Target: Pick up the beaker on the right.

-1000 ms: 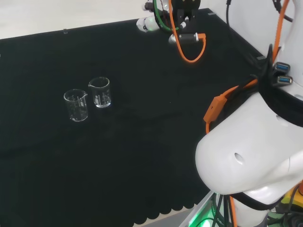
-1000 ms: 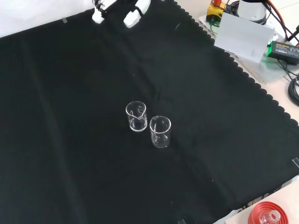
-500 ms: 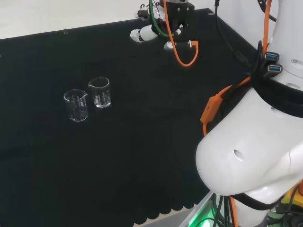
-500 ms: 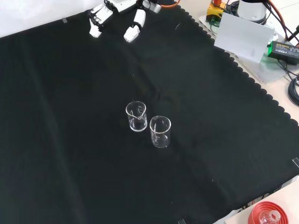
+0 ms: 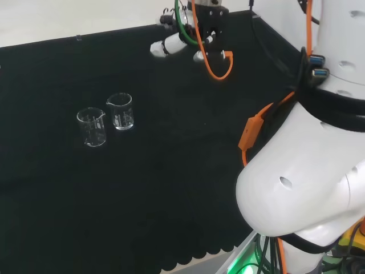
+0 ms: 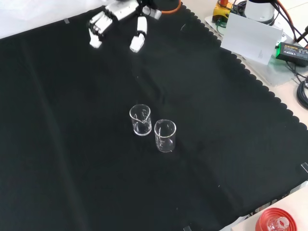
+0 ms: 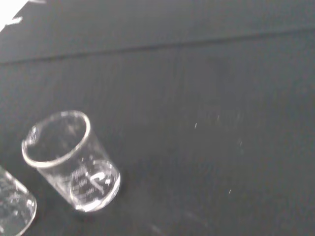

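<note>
Front view, left to right. Hand [image 6: 115,19]: at the top of the view above the black cloth [image 6: 72,144], fingers straight and spread, holding and touching nothing, well apart from the glassware. Beakers, two, clear glass, upright, empty, just beside each other mid-cloth: left beaker [image 6: 140,120]; right beaker [image 6: 165,135], slightly nearer the camera.

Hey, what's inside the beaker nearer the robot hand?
Nothing visible: the beaker looks empty, with black cloth showing through its clear wall. A colourless liquid cannot be ruled out.
</note>
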